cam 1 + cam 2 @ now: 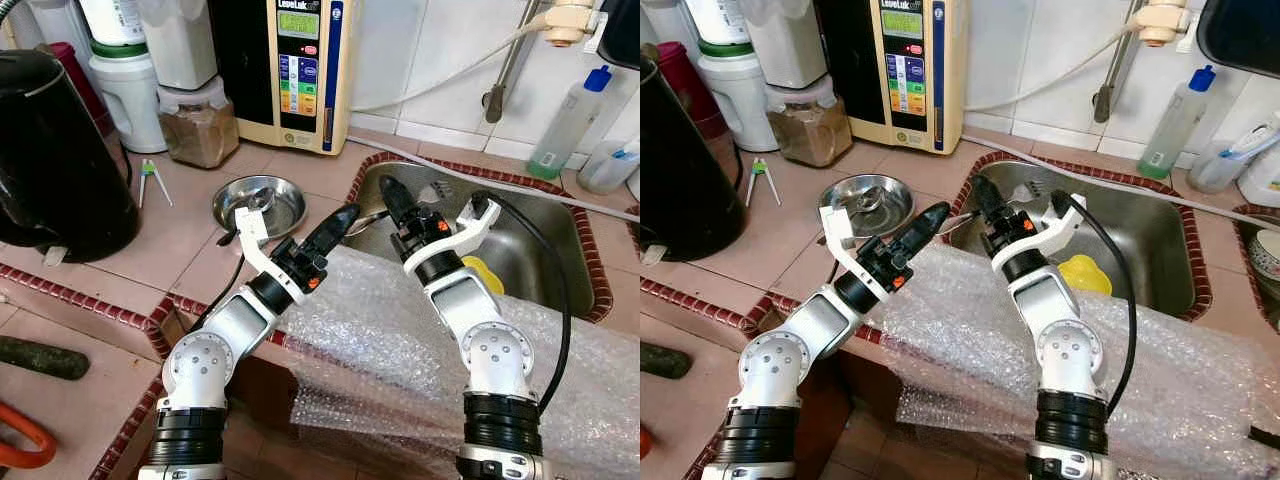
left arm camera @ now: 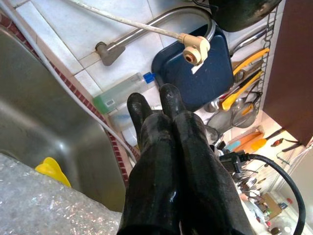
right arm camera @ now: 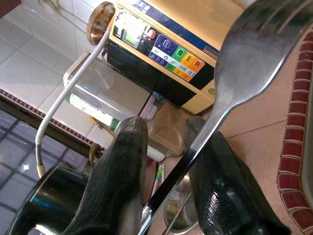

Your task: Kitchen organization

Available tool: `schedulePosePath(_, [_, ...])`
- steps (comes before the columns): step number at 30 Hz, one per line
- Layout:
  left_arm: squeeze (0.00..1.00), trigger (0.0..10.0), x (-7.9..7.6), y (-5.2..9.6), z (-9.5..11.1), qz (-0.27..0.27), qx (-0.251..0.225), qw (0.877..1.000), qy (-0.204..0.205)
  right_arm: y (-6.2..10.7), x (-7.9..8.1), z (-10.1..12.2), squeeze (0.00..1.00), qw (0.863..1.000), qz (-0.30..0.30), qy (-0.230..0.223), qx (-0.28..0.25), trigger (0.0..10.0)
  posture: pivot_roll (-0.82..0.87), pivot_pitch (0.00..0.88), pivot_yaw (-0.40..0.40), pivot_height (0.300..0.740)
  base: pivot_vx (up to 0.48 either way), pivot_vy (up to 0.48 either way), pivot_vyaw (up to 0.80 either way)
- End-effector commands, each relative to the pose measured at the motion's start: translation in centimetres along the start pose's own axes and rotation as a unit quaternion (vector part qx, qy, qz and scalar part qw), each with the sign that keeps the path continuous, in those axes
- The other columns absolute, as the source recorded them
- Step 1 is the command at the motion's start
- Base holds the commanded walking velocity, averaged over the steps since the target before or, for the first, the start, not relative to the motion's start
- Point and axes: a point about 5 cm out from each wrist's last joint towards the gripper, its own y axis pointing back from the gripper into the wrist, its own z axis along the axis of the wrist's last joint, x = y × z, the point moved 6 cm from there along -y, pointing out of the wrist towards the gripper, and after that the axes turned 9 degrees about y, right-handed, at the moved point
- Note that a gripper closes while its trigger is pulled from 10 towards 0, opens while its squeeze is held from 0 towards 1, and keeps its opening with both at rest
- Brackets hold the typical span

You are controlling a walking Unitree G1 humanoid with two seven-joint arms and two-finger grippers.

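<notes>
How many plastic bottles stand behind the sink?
2: a tall clear bottle with a blue cap against the tiled wall, and a spray bottle just to its right. More may be hidden beyond the frame.

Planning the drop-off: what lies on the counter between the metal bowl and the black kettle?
The tweezers. In the left eye view, they lie on the tile between the metal bowl and the black kettle.

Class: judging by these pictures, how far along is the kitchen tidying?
Done: nothing clearly. In hand: the right gripper holds a fork over the sink edge; the left gripper is shut, empty. Left: placing the fork, perhaps in the steel bowl.
</notes>
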Motion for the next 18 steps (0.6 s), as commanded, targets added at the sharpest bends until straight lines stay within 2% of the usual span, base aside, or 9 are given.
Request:
schedulePosePath(1, [0.00, 0.0, -0.6, -0.3, -0.1, -0.006, 0.008, 1.000, -0.014, -0.2, 1.2, 0.2, 0.00, 1.000, 0.024, 0.002, -0.001, 0.0, -0.03, 0.051, 0.000, 0.740, 0.000, 0.000, 0.00])
schedulePosePath(9, [0.00, 0.0, -0.3, -0.3, -0.1, 0.000, 0.006, 1.000, -0.009, 0.0, 0.3, 0.5, 0.00, 1.000, 0.000, 0.007, -0.007, 0.0, -0.04, 0.049, 0.002, 0.740, 0.000, 0.000, 0.00])
schedulePosePath(16, [0.00, 0.0, 0.9, -0.1, -0.2, 0.029, 0.006, 0.999, -0.029, 0.0, -0.4, 0.6, 0.00, 0.999, -0.024, 0.034, -0.007, 0.0, -0.05, 0.047, 0.012, 0.740, 0.000, 0.000, 0.00])
schedulePosePath(17, [0.00, 2.0, 1.4, -0.2, -0.1, 0.042, 0.004, 0.998, -0.039, 0.0, -0.7, 0.7, 0.00, 0.998, -0.031, 0.045, -0.007, 0.0, -0.05, 0.047, 0.012, 0.740, 0.000, 0.000, 0.00])
schedulePosePath(18, [0.00, 4.9, 1.7, -0.2, 0.0, 0.053, 0.002, 0.997, -0.047, 0.1, -0.9, 0.9, 0.00, 0.998, -0.039, 0.050, -0.009, 0.0, -0.05, 0.046, 0.013, 0.740, 0.000, 0.000, 0.00])
